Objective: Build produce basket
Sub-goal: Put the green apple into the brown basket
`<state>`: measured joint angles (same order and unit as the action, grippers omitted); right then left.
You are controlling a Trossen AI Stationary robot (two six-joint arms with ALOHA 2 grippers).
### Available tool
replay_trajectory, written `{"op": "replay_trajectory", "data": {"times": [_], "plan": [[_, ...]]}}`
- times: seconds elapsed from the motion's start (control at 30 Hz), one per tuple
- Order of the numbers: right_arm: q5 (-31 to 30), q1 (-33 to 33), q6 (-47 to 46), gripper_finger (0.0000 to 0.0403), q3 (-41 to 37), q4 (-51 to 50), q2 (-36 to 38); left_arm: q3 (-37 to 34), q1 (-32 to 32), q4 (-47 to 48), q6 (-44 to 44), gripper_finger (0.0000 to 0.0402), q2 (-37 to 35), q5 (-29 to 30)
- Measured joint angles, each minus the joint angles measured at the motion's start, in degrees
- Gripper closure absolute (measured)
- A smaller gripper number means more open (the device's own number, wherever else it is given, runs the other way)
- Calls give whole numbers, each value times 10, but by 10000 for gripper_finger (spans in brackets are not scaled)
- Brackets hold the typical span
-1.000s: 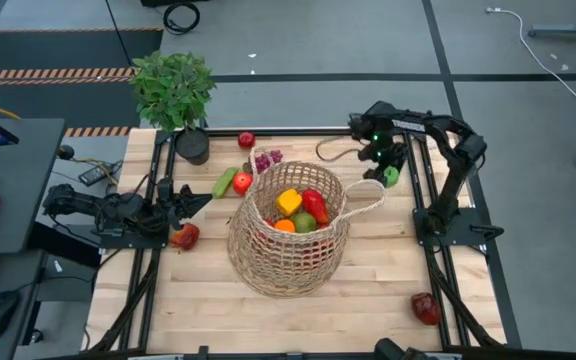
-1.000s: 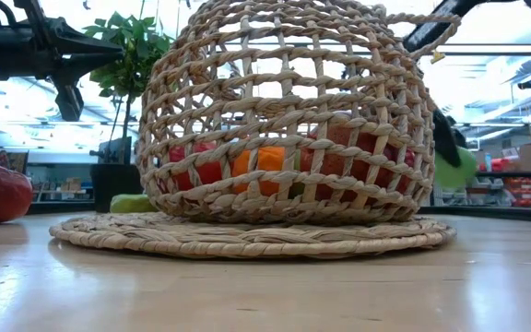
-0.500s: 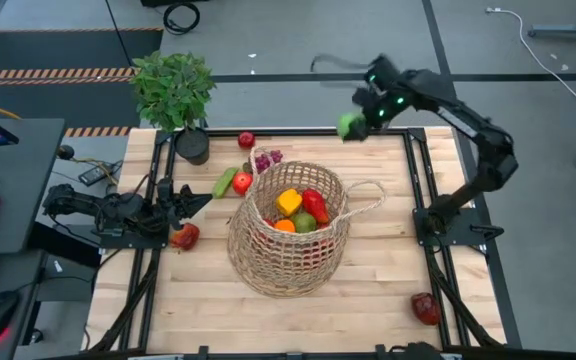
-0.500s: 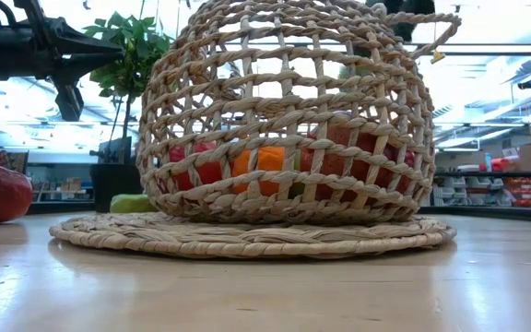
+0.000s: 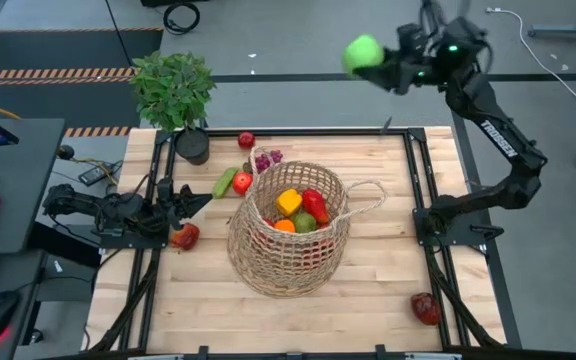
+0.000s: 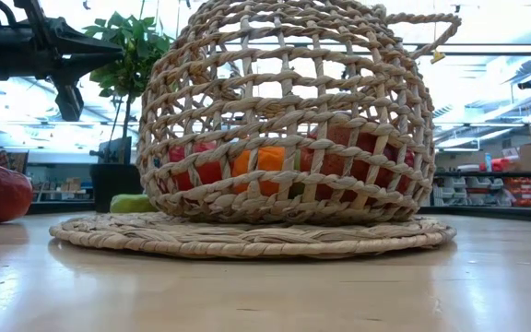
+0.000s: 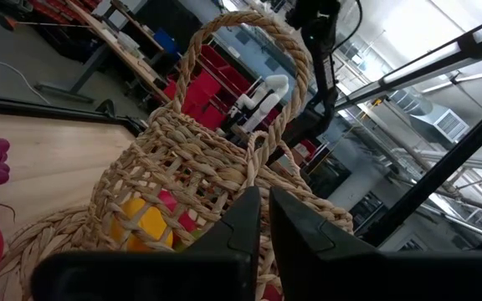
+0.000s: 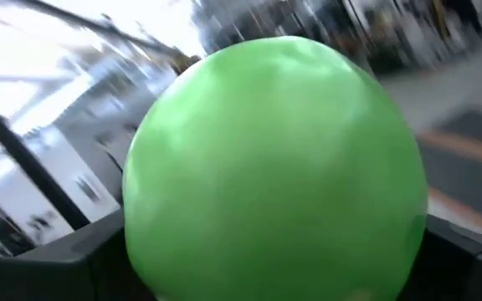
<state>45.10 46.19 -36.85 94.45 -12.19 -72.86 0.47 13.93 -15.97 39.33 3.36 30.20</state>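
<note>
Gripping one green apple, right gripper raised.

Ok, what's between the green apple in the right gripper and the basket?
High view: nothing but floor, the table's far rail and bare table between green apple, held by right gripper, and basket.

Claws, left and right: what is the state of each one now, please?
Left claw: shut, empty, beside the basket.
Right claw: shut on the green apple, raised beyond the table's far edge.
</note>
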Motion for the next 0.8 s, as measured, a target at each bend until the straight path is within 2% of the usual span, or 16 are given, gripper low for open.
{"op": "replay_trajectory", "data": {"times": [0.23,0.43,0.6,0.7,0.8], "plan": [[-18,0,-134,23,0,265,5,0,0,0,0,366,0,0],[-50,0,-151,23,0,387,4,0,0,0,0,365,0,0],[-71,0,-156,23,0,409,5,0,0,0,0,368,0,0],[-54,-4,-161,23,0,401,3,0,0,0,0,369,0,0],[-38,-37,-141,23,0,385,5,0,0,0,0,367,0,0]]}}
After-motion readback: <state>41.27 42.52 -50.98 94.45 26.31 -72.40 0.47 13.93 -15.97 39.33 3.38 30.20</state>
